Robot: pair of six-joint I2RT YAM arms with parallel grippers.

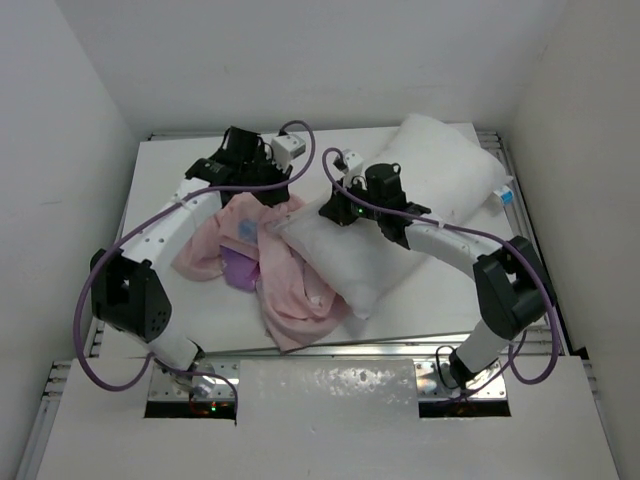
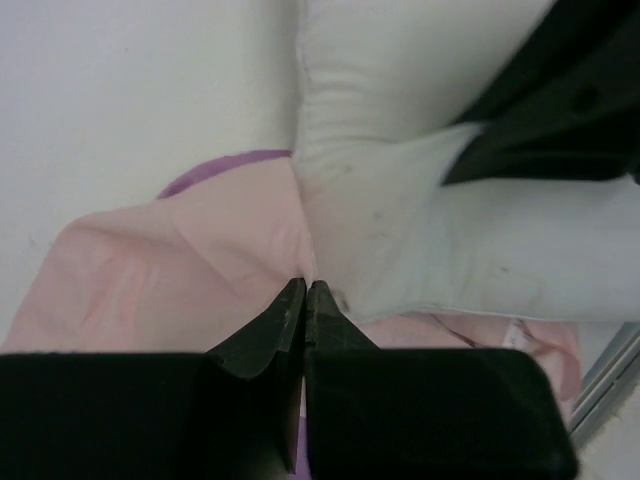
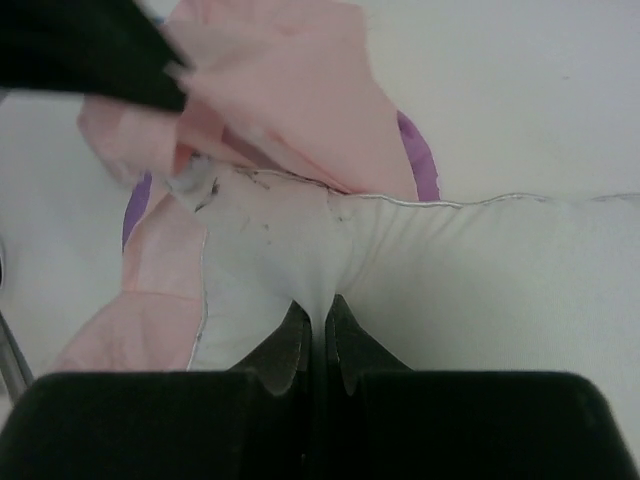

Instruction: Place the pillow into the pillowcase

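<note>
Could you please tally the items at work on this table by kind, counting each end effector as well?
White pillow: 1
Pink-and-purple pillowcase: 1
End effectors: 2 (left end effector, right end effector)
Total: 4

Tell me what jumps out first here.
A plump white pillow runs diagonally from far right to centre, with its near end lying over a crumpled pink pillowcase at centre-left. Both arms meet where the two overlap. The right hand is shut, pinching a fold of the pillow. The left hand is shut on pink pillowcase fabric right against the pillow.
</note>
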